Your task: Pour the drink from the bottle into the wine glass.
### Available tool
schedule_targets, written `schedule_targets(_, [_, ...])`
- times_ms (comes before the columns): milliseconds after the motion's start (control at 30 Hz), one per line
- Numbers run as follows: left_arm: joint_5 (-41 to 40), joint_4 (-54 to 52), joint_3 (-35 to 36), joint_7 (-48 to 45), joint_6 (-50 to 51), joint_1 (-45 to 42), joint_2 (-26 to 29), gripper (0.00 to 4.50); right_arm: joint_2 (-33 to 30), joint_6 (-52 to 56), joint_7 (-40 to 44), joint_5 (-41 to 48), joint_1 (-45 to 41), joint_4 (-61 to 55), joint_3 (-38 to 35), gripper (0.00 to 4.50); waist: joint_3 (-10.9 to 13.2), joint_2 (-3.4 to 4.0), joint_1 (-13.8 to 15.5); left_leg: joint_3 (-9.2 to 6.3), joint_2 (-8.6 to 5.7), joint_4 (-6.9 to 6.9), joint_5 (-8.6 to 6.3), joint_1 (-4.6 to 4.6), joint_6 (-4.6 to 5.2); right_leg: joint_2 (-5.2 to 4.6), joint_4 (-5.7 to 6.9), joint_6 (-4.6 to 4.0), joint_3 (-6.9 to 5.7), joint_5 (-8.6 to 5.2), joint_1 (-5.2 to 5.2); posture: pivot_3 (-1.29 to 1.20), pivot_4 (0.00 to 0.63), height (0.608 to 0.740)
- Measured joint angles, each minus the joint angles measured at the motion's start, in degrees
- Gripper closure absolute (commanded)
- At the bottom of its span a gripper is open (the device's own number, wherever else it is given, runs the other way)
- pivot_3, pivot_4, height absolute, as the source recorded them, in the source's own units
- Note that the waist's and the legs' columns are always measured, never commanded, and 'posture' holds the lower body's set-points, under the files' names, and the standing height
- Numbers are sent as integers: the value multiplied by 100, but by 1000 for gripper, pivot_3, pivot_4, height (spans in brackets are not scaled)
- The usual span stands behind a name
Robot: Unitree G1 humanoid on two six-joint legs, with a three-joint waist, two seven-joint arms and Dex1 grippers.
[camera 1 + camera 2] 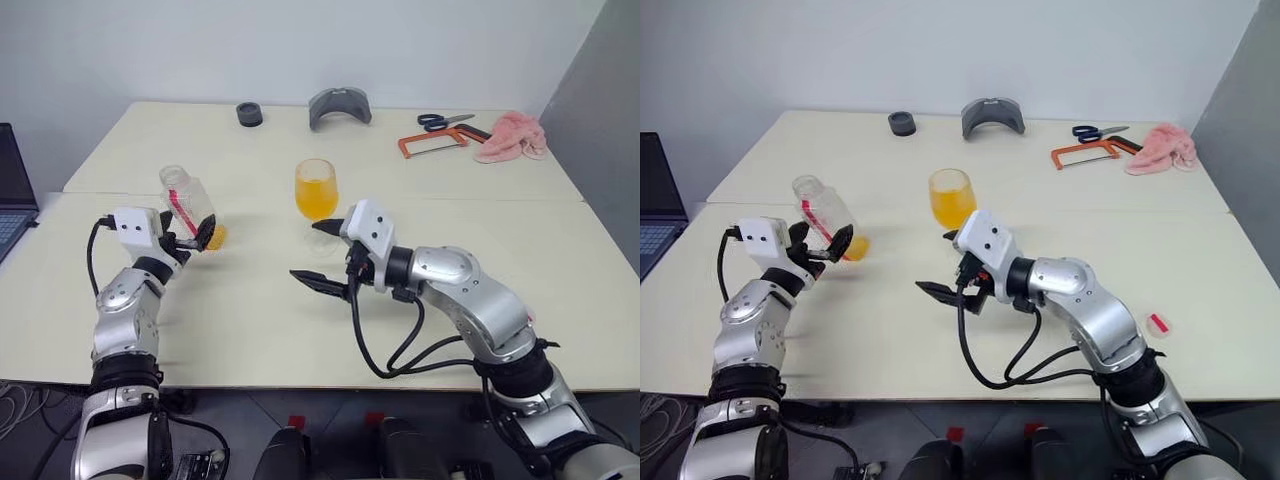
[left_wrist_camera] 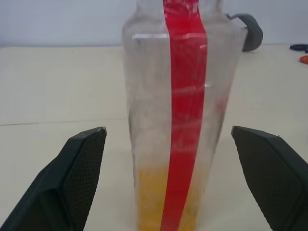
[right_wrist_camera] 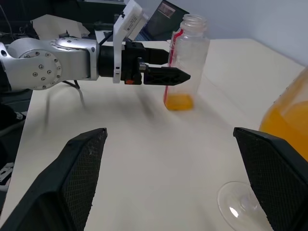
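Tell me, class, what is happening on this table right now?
A two-armed robot has poured orange drink into the wine glass, which stands mid-table, more than half full. The bottle stands uncapped on the table with a little drink left at the bottom. The left gripper is open, a finger on either side of the bottle without touching it. The right gripper is open near the glass's foot, holding nothing.

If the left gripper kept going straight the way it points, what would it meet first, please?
Almost certainly the bottle: it stands upright between the open left gripper's fingers, directly ahead.
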Motion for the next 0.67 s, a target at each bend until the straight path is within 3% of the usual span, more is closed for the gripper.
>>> schedule_targets(267, [259, -1265, -45, 361, 336, 1019, 2, 34, 106, -1551, -352, -492, 1643, 457, -100, 0, -2, -4, 16, 4, 12, -5, 0, 2, 0, -3, -1, 0, 6, 0, 1, 0, 150, 740])
schedule_targets(400, [245, -2454, -15, 650, 676, 1835, -168, 34, 435, -2498, -958, -589, 2571, 778, -660, 0, -2, -3, 51, 8, 12, -10, -1, 5, 0, -7, -4, 0, 10, 0, 6, 0, 150, 740])
schedule_targets(533, [139, -3464, 6, 991, 1021, 2495, -613, 34, 816, -2889, -1466, -617, 2891, 830, -1034, 0, -2, -3, 53, 20, 21, -14, -1, 27, 1, -1, -2, 1, 19, -1, 17, 0, 150, 740])
schedule_targets(667, [128, -3714, 3, 1218, 1343, 2662, -773, 34, 971, -3012, -1615, -629, 2898, 870, -1058, 0, -2, -3, 67, 20, 12, -14, -1, 28, 1, 9, -2, 1, 17, -1, 20, 0, 150, 740])
